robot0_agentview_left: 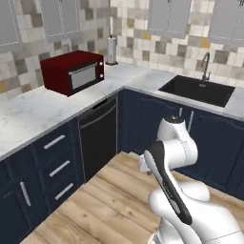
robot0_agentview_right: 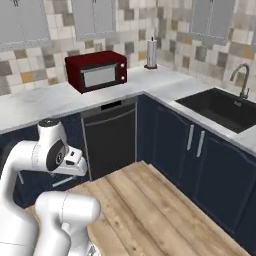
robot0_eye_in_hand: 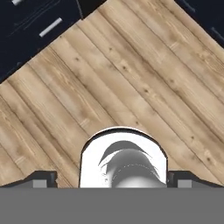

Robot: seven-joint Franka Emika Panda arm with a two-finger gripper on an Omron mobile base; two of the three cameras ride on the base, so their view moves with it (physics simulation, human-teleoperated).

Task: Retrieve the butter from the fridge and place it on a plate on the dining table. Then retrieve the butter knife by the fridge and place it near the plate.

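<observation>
1. a corner run of navy cabinets (robot0_agentview_left: 143,119) under a marble counter (robot0_agentview_left: 28,114) is faced by the base, with grey wall cupboards (robot0_agentview_right: 95,17) and a mosaic tile wall above; a wooden floor (robot0_eye_in_hand: 131,87) lies between the robot and the cabinets.
2. a dark dishwasher front (robot0_agentview_right: 110,140) is set into the left run, and drawers with pale bar handles (robot0_agentview_left: 55,141) are seen beside it.
3. a black sink (robot0_agentview_left: 198,90) with a curved tap (robot0_agentview_left: 205,64) is sunk into the right run of the counter.
4. a red microwave (robot0_agentview_left: 72,71) stands on the left run, and an upright paper towel roll (robot0_agentview_left: 111,50) stands in the corner just beyond it.
5. the white arm (robot0_agentview_left: 174,157) is folded close over the base, with the wrist turned downward toward the floor.
6. the hand (robot0_eye_in_hand: 112,179) is pointed at bare floorboards; its two dark finger tips (robot0_eye_in_hand: 41,179) are set at the far edges of the hand view, so it is judged spread wide and nothing is carried between them.
7. no fridge, butter, plate, dining table or butter knife is present in this corner, so the direction of the butter from the hand and the lie of its long axis cannot be told; it is judged that the base must be driven or turned until the fridge is faced before any reach can be planned.
</observation>
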